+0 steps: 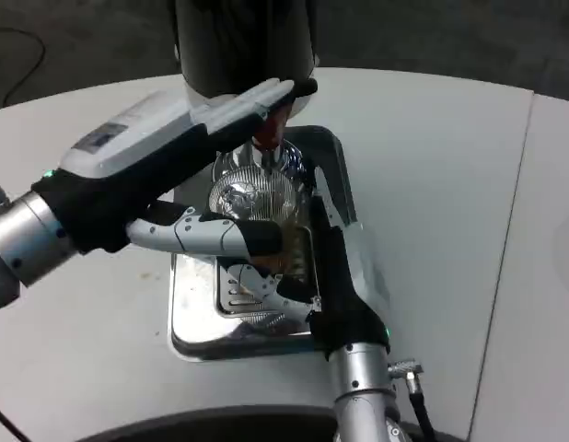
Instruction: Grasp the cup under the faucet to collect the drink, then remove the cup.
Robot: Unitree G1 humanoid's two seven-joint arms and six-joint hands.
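Note:
A clear cup [250,196] is held up above the metal drip tray [194,313] right under the faucet [267,138] of the black drink dispenser [243,41]. My right hand [335,262] comes in from below and grips the cup from its right side, with its fingers [266,287] curled around the near side. A brownish tint shows at the cup's right edge beside my palm. My left hand [188,138] reaches in from the left, its fingers stretched flat with the tips on the faucet lever [298,88]. Its thumb [211,235] sticks out across the front of the cup and hides the lower part.
The drip tray has a slotted grate [234,299] and raised shiny rims. The round white table [441,184] spreads to the right and far side, with a seam [510,221] running down its right part. A cable [415,387] hangs off my right wrist.

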